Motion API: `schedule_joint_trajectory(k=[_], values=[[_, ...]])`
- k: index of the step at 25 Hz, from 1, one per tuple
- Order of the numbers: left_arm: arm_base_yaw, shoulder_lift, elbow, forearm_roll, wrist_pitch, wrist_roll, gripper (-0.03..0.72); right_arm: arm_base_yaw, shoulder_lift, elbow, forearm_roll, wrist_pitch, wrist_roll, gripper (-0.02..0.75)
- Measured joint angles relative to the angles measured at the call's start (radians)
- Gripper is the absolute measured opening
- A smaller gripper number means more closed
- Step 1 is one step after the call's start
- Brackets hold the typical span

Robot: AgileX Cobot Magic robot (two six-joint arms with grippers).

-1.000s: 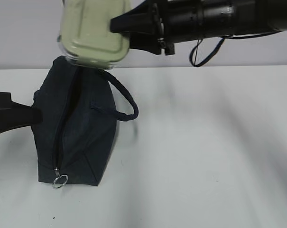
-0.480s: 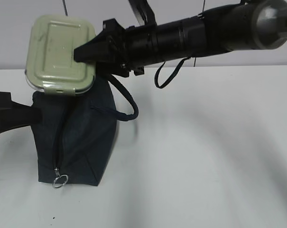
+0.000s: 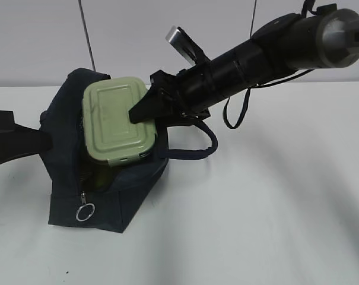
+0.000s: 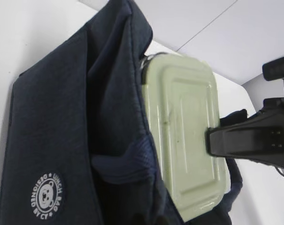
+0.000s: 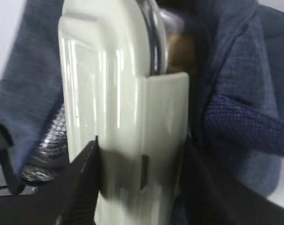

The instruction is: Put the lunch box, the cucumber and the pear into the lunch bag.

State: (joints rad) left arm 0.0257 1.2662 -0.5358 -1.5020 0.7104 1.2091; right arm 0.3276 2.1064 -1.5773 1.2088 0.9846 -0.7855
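The navy lunch bag stands open at the left. My right gripper is shut on the pale green-lidded lunch box and holds it tilted, partly inside the bag's mouth. In the right wrist view my right gripper clamps the box across its lid and base. The left wrist view shows the box against the bag's inner wall. My left gripper meets the bag's left side and holds it; its fingertips are hidden by fabric. A dark green bit shows under the box. The pear is hidden.
The bag's strap handle loops out to the right under my right arm. The silver zipper ring hangs at the bag's front. The white table stretches to the right; a pale wall stands behind it.
My right gripper has carried the lunch box from above the bag down into its open mouth. The bag's mouth has spread wider. My left gripper has stayed put.
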Motion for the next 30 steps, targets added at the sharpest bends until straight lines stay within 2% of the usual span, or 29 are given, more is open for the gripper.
schedule_joint_trajectory(k=[6,10,12,17,20,25,30], values=[[0.000,0.000,0.000,-0.017,-0.009,0.000,-0.015,0.045,0.006,0.000,-0.045,-0.067,0.022,0.391],[0.000,0.000,0.000,-0.024,-0.015,0.000,-0.015,0.080,0.009,-0.004,-0.043,-0.118,0.022,0.475],[0.000,0.000,0.000,-0.025,-0.015,0.000,-0.015,0.084,0.009,-0.018,-0.037,-0.120,0.014,0.509],[0.000,0.000,0.000,-0.028,-0.016,0.000,-0.015,0.078,0.009,-0.111,-0.072,-0.068,0.011,0.525],[0.000,0.000,0.000,-0.029,-0.016,0.000,-0.015,0.059,0.009,-0.198,-0.167,0.001,0.083,0.526],[0.000,0.000,0.000,-0.030,-0.016,0.000,-0.015,0.038,0.009,-0.326,-0.466,0.118,0.327,0.526],[0.000,0.000,0.000,-0.032,-0.016,0.000,-0.015,0.038,0.013,-0.339,-0.542,0.174,0.381,0.526]])
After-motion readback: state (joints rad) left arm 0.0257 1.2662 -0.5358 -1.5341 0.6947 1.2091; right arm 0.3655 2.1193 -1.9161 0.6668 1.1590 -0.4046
